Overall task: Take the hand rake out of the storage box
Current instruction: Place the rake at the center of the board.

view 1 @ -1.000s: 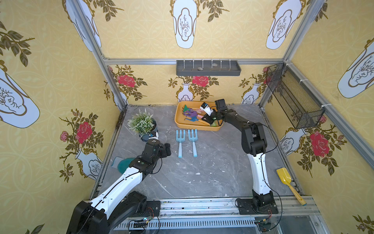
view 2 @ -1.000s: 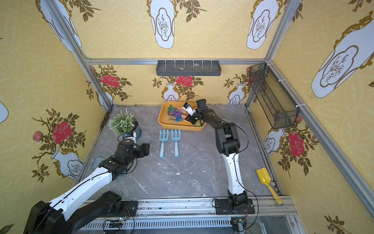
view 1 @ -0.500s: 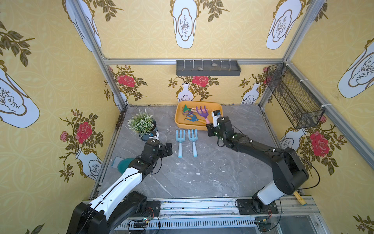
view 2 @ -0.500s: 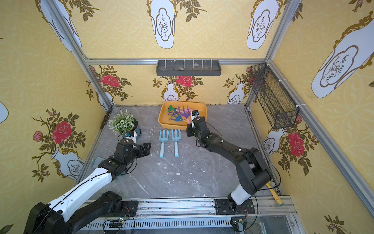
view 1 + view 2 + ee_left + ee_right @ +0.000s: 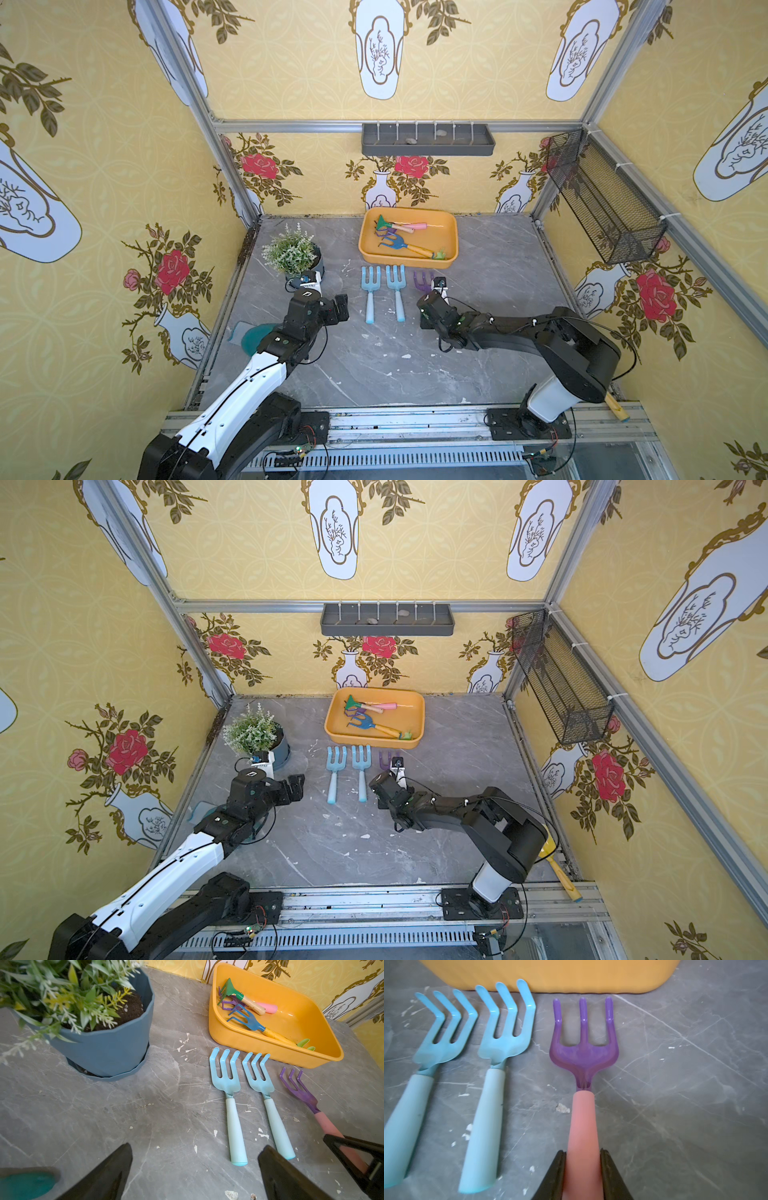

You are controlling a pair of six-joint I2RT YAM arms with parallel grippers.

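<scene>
The orange-yellow storage box (image 5: pixel 454 239) stands at the back of the table. It holds a green rake, a purple rake and a blue rake (image 5: pixel 395 243). A purple hand rake (image 5: pixel 583 1053) with a pink handle is outside the box, low over the table just in front of it. It sits to the right of two light-blue rakes. My right gripper (image 5: pixel 583 1152) is shut on its pink handle. In both top views only its purple head (image 5: pixel 423 281) shows past the wrist. My left gripper (image 5: pixel 197 1146) stands open over bare table near the blue rakes' handle ends, holding nothing.
Two light-blue rakes (image 5: pixel 370 291) lie side by side before the box. A potted plant (image 5: pixel 297 257) stands at back left, and a teal object (image 5: pixel 253 338) lies at the left edge. A yellow shovel (image 5: pixel 557 866) lies front right. A wire basket (image 5: pixel 602 203) and a grey tray (image 5: pixel 428 139) hang on the walls.
My right arm has drawn back from the box with the purple rake and lowered it beside the two blue rakes. The left gripper has opened a little wider.
</scene>
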